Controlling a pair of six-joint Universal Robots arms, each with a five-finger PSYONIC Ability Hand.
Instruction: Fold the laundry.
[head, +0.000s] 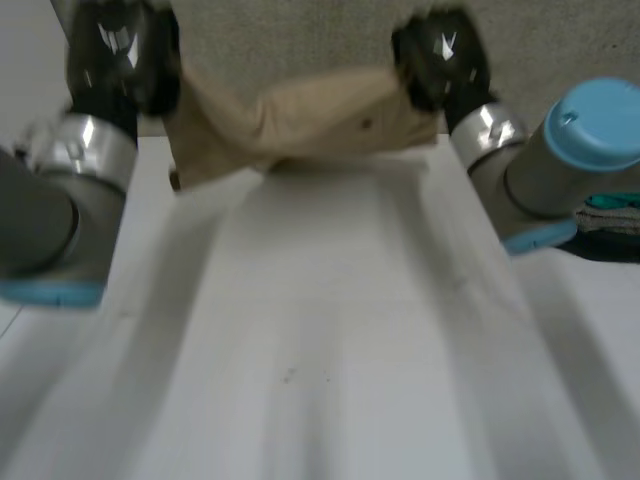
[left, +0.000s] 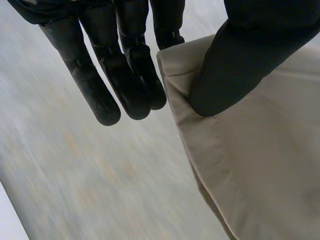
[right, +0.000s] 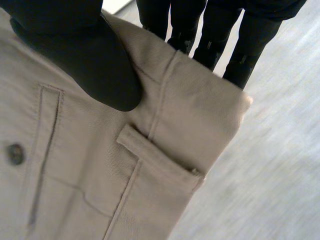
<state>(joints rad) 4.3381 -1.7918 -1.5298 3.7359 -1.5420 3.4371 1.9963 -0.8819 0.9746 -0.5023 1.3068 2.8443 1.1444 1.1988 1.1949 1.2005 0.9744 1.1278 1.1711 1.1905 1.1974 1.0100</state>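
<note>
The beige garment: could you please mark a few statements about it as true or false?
1. Both the left hand and the right hand hold the beige garment. True.
2. It lies neatly folded and untouched. False: it is stretched between the hands at the far edge of the table.
3. A belt loop and a button show near the right hand. True.
4. The right hand is clear of the cloth. False: its thumb presses on it, with the fingers behind.
</note>
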